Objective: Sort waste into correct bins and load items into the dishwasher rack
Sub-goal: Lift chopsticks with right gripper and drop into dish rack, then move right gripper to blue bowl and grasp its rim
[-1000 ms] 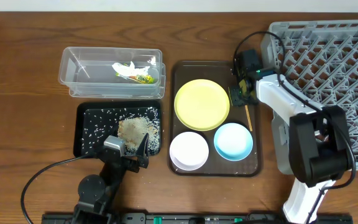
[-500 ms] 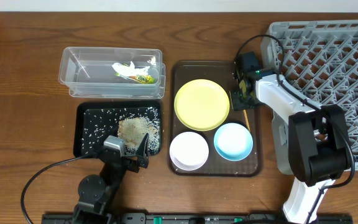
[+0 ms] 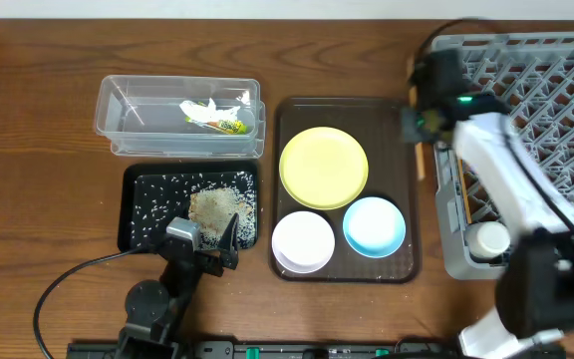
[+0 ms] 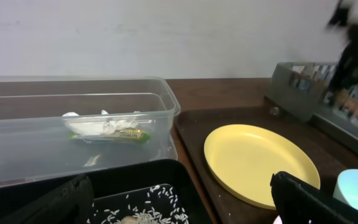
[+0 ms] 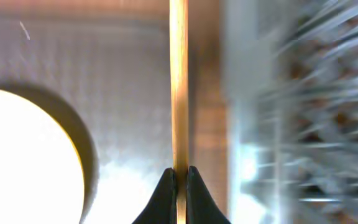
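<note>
My right gripper (image 3: 419, 128) is shut on the wooden chopsticks (image 5: 179, 87), which hang in the air at the right edge of the brown serving tray (image 3: 292, 112), beside the grey dishwasher rack (image 3: 546, 90). The chopsticks show as a short stick (image 3: 419, 160) below the gripper. The yellow plate (image 3: 324, 167), white bowl (image 3: 303, 241) and light-blue bowl (image 3: 374, 225) sit on the brown tray. The clear tub (image 3: 118, 125) holds the sauce packet (image 3: 229, 126) and white paper scrap (image 3: 202, 111). The black tray (image 3: 138, 234) holds rice crumbs (image 3: 215, 207). My left gripper (image 4: 179, 205) is open and empty over the black tray.
The rack's near wall (image 5: 253, 112) is blurred right of the chopsticks in the right wrist view. A cable (image 3: 68, 284) runs from the left arm across the wooden table (image 3: 28, 120). A back wall (image 4: 166, 37) stands behind the tub.
My right gripper has lifted the chopsticks off the brown tray and swung right toward the rack. The left arm has not moved.
</note>
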